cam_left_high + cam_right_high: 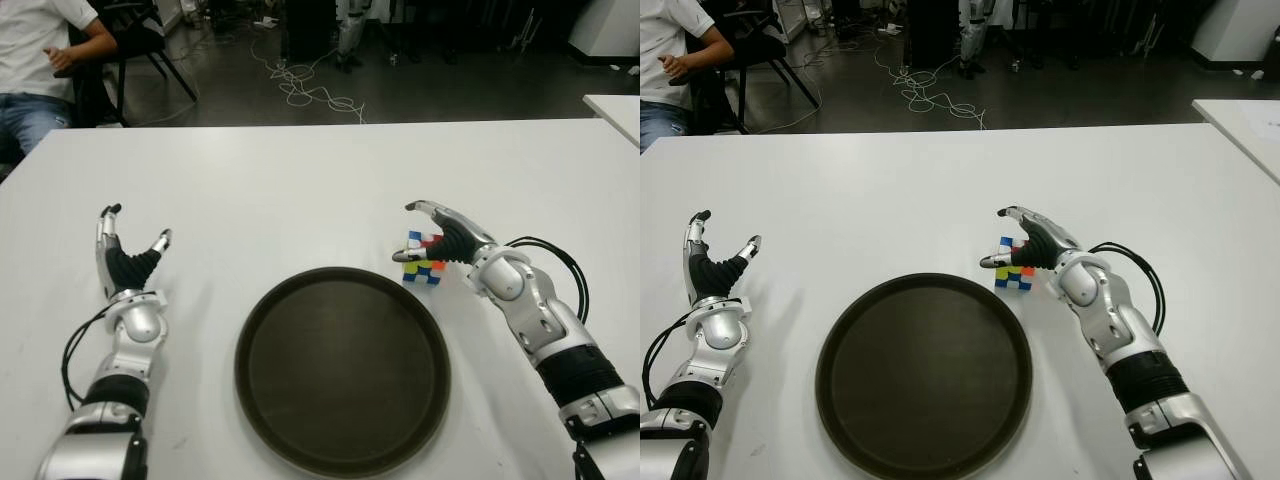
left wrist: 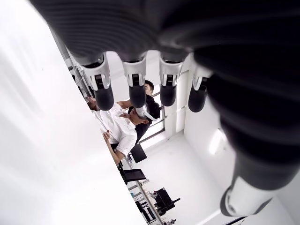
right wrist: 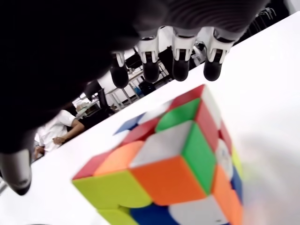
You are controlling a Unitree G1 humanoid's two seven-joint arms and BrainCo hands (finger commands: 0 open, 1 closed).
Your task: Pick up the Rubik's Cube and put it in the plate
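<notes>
Rubik's Cube (image 1: 424, 261) sits on white table (image 1: 300, 190) just beside plate (image 1: 342, 370) rim, right hand (image 1: 445, 237) cupped open over it for grasp, nothing held; left hand (image 1: 125, 262) open, idle left of plate.

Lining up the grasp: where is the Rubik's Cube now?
The Rubik's Cube sits on the white table, just beyond the plate's right rim, under the right hand's open fingers.

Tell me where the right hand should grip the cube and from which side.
Grip the cube by two opposite flat faces, coming from above, probably. It sits on the table beside the plate with its top and sides clear, and the right hand hovers open over it, fingers beyond the far face.
</notes>
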